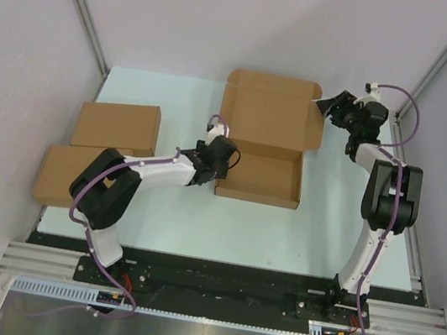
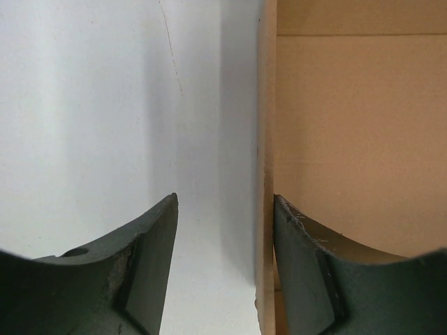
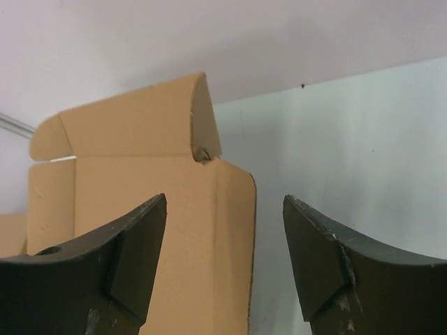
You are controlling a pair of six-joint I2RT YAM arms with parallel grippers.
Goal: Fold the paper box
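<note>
Your left gripper (image 2: pixel 223 199) is spread wide across the paper box (image 1: pixel 260 178) side wall, with the wall against the finger inside the box. Your right gripper (image 3: pixel 225 199) is wide too, the lid's corner flap just beyond its left-hand finger.

White left arm (image 1: pixel 155 167) and right arm (image 1: pixel 361 253), black joints, purple cables (image 1: pixel 418 110); left pincer (image 2: pixel 225 202) has dark, curved, scuffed fingers (image 2: pixel 143 265).

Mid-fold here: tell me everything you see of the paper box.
Plain brown cardboard paper box near the middle of the table: a shallow tray with its walls up and a hinged lid open behind it, flaps not yet tucked. The open left gripper straddles the tray's left wall. The open right gripper sits at the lid's right flap, contact unclear.
</note>
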